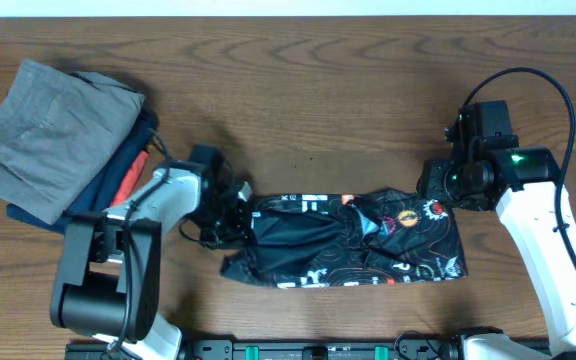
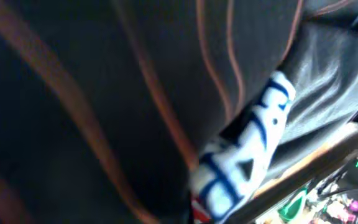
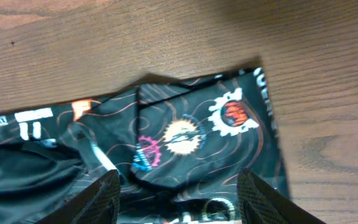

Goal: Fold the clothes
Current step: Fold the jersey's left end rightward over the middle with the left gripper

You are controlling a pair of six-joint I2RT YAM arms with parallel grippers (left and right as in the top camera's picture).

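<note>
1. Jersey (image 1: 348, 240), black with thin orange lines, lies crumpled in a long band on the wooden table (image 1: 318, 80), front centre, between the two arms
2. Its left end is bunched and dark; overhead the folds there run together and the edge is hard to trace
3. Left gripper (image 1: 233, 215) sits at that bunched end, against the cloth. Its tips are lost in black fabric, so I cannot tell whether it is clenched or released
4. Left wrist view is filled with blurred black cloth and orange lines (lens very close), with a white patch (image 2: 241, 155) bearing blue marks at lower right; the fingers are out of sight there
5. Right gripper (image 3: 179, 202) is released: its two fingers (image 3: 101, 199) stand wide apart at the bottom of the wrist view, cut off by the frame, over the jersey's right part. There is no contact with the cloth
6. Round badges (image 3: 182, 137) show ahead of those fingers; the white lettering along the right hem is too small to read
7. Overhead, this gripper sits at the jersey's upper right corner, tips hidden under the wrist body
8. Far left: a folded pile, grey garment (image 1: 48, 130) on top, navy garment (image 1: 33, 208) beneath, orange-red garment (image 1: 128, 182) only a sliver at the edge beside the left arm
</note>
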